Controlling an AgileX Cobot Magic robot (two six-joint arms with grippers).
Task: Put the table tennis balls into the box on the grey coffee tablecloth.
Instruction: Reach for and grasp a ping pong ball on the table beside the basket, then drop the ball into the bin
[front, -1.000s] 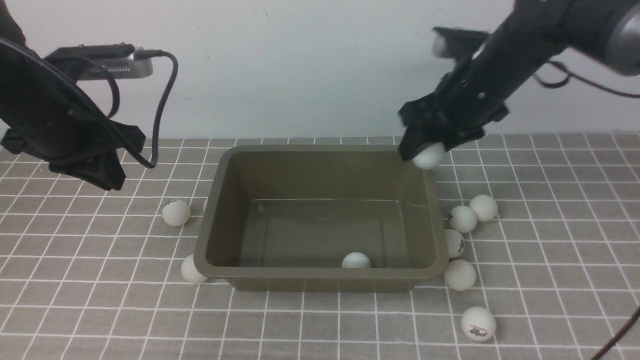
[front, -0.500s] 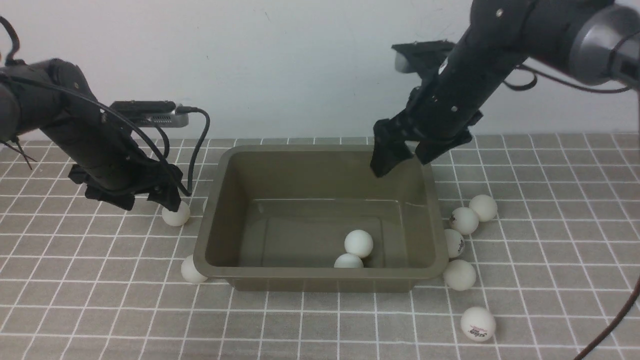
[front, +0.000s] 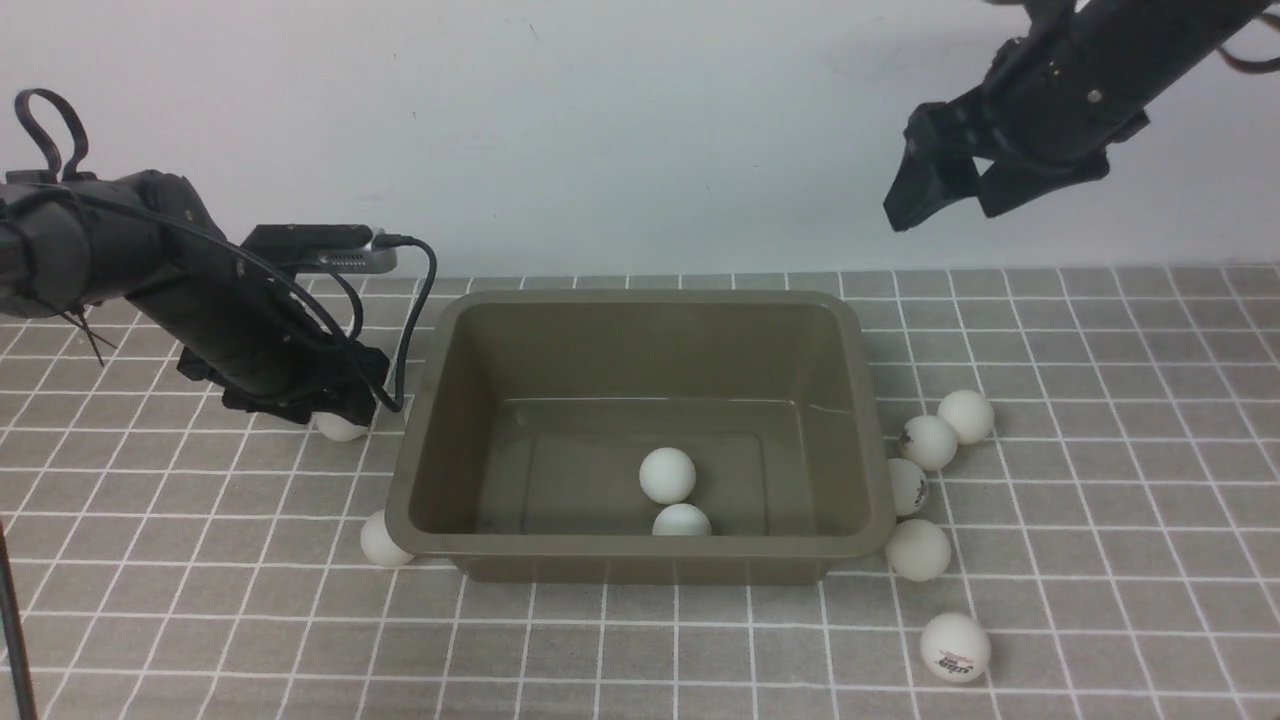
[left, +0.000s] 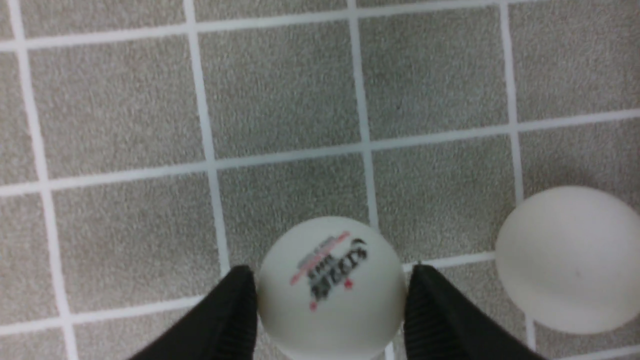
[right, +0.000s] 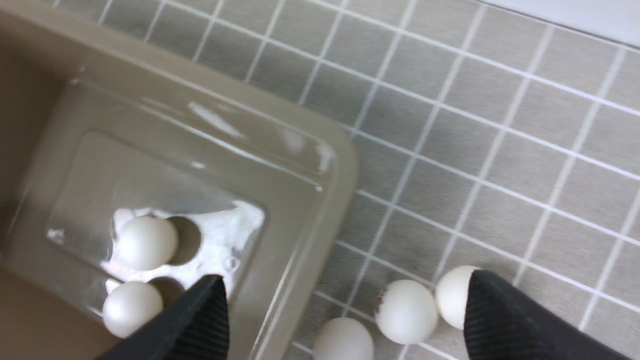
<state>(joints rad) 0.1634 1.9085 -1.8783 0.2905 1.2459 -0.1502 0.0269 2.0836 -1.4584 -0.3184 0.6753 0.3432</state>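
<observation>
The olive-brown box (front: 640, 297) sits mid-cloth with two white table tennis balls (front: 667, 475) (front: 681, 521) inside; they also show in the right wrist view (right: 146, 242). My left gripper (front: 345, 405) is down on the grey checked tablecloth (front: 1100, 500) left of the box. It is closing on a logo ball (left: 330, 290), with a finger at each side (left: 235, 310). The ball still rests on the cloth. My right gripper (front: 935, 205) is open and empty, high above the box's far right corner (right: 345, 282).
Several loose balls (front: 926, 441) lie right of the box (front: 918, 549) (front: 955, 647). One ball (front: 383, 540) touches the box's near left corner. Another plain ball (left: 570, 260) lies close beside the one between my left fingers. The left arm's cable (front: 420, 290) hangs near the box's left rim.
My right gripper let its ball drop into the box, then rose up and to the right. My left arm came down onto the ball left of the box and is closing on it.
</observation>
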